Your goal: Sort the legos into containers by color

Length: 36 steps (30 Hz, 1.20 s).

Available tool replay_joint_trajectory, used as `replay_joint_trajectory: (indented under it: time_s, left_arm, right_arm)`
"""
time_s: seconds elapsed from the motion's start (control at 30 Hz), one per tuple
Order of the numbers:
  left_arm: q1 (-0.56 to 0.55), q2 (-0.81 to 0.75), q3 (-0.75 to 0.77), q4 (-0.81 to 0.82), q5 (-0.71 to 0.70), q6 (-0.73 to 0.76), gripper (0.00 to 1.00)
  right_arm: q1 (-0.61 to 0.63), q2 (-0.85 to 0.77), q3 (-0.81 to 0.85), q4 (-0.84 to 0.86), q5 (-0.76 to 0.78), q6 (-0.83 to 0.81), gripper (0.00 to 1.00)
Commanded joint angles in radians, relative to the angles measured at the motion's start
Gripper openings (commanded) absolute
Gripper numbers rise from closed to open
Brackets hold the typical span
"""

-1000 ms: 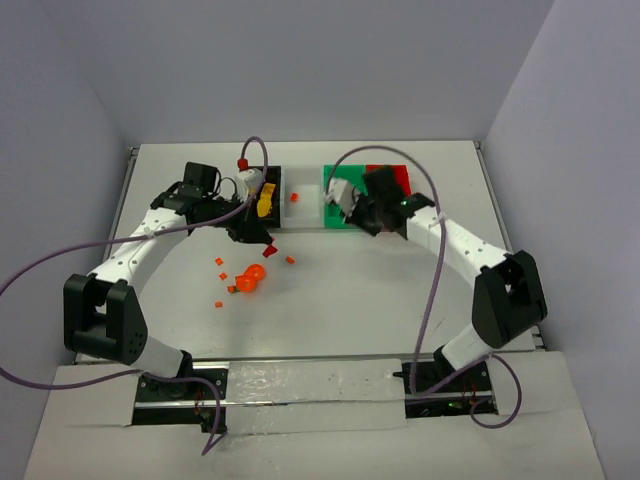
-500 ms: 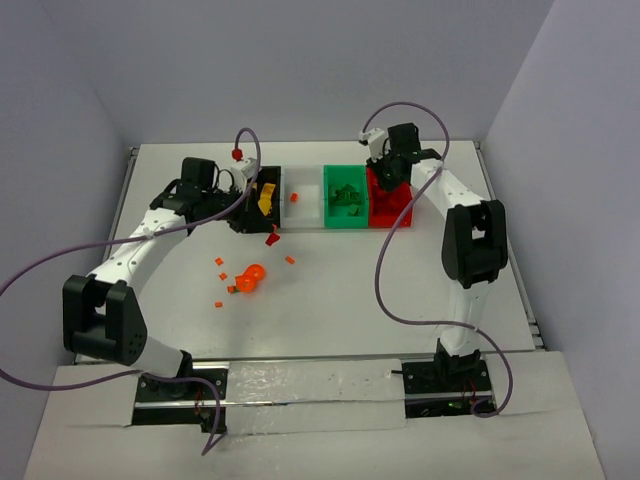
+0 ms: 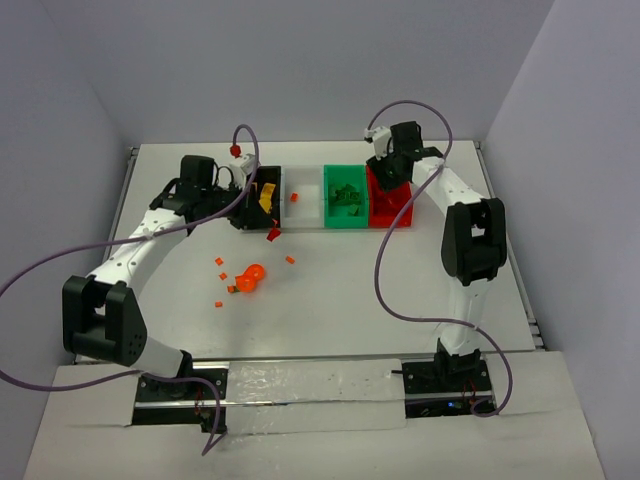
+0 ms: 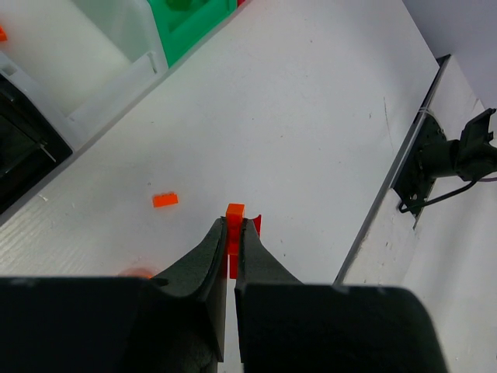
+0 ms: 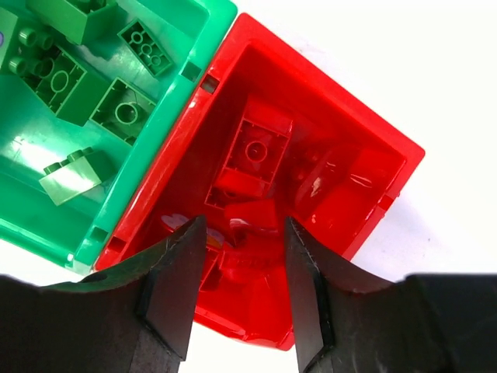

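We are gripping an orange brick (image 4: 234,210) in our left pincer (image 4: 235,228). Our right pincer (image 5: 242,233) is hovering open over the red bin (image 5: 365,194).

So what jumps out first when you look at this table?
A green bin and a red bin sit side by side at the far edge, each holding matching bricks. The right gripper hangs open over the red bin, while the left gripper pinches a small orange brick.

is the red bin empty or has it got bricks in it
Not empty: the red bin holds several red bricks, which the right wrist view shows lying on its floor.
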Motion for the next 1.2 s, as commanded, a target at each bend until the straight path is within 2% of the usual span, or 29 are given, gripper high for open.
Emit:
replay_joint_trajectory:
  time_s: [0.0, 0.1, 0.23, 0.33, 0.47, 0.57, 0.63, 0.7, 0.77, 0.87, 1.0, 1.03, 1.1, 1.17]
  left_arm:
    - [-0.003, -0.039, 0.016, 0.045, -0.008, -0.013, 0.0]
    - [-0.003, -0.057, 0.012, 0.061, -0.008, -0.025, 0.0]
    - [-0.003, -0.111, -0.059, 0.165, 0.027, -0.112, 0.0]
    - [-0.003, -0.186, -0.16, 0.367, 0.093, -0.237, 0.0]
    - [-0.004, -0.232, -0.213, 0.56, 0.141, -0.39, 0.0]
    - [-0.004, -0.232, -0.25, 0.672, 0.231, -0.479, 0.0]
    - [-0.006, -0.23, -0.278, 0.854, 0.295, -0.622, 0.0]
    - [-0.014, -0.235, -0.288, 0.899, 0.314, -0.664, 0.0]
    - [-0.015, -0.244, -0.288, 0.901, 0.309, -0.663, 0.0]
    - [-0.015, -0.25, -0.291, 0.897, 0.309, -0.665, 0.0]
    - [-0.015, -0.248, -0.292, 0.912, 0.315, -0.683, 0.0]
    - [-0.016, -0.247, -0.292, 0.914, 0.314, -0.684, 0.0]
    - [-0.017, -0.243, -0.289, 0.913, 0.311, -0.687, 0.0]
    - [-0.018, -0.242, -0.291, 0.913, 0.309, -0.687, 0.0]
  right_arm:
    - [-0.007, -0.039, 0.062, -0.018, -0.015, 0.017, 0.52]
    - [-0.006, -0.093, 0.055, -0.048, -0.101, 0.031, 0.51]
    - [0.032, -0.308, -0.032, -0.071, -0.412, 0.132, 0.53]
    - [0.122, -0.443, -0.167, 0.014, -0.636, 0.286, 0.61]
    - [0.264, -0.545, -0.305, 0.179, -0.753, 0.436, 0.7]
    - [0.348, -0.557, -0.331, 0.272, -0.817, 0.53, 0.75]
    - [0.378, -0.511, -0.301, 0.284, -0.871, 0.573, 0.77]
    - [0.388, -0.474, -0.289, 0.301, -0.908, 0.623, 0.84]
    - [0.39, -0.465, -0.295, 0.362, -0.953, 0.682, 0.85]
    - [0.398, -0.465, -0.306, 0.383, -0.953, 0.694, 0.85]
    - [0.407, -0.448, -0.295, 0.356, -0.949, 0.671, 0.8]
    - [0.407, -0.447, -0.298, 0.359, -0.953, 0.673, 0.77]
    - [0.407, -0.447, -0.307, 0.389, -0.967, 0.692, 0.65]
    - [0.407, -0.45, -0.31, 0.396, -0.973, 0.697, 0.6]
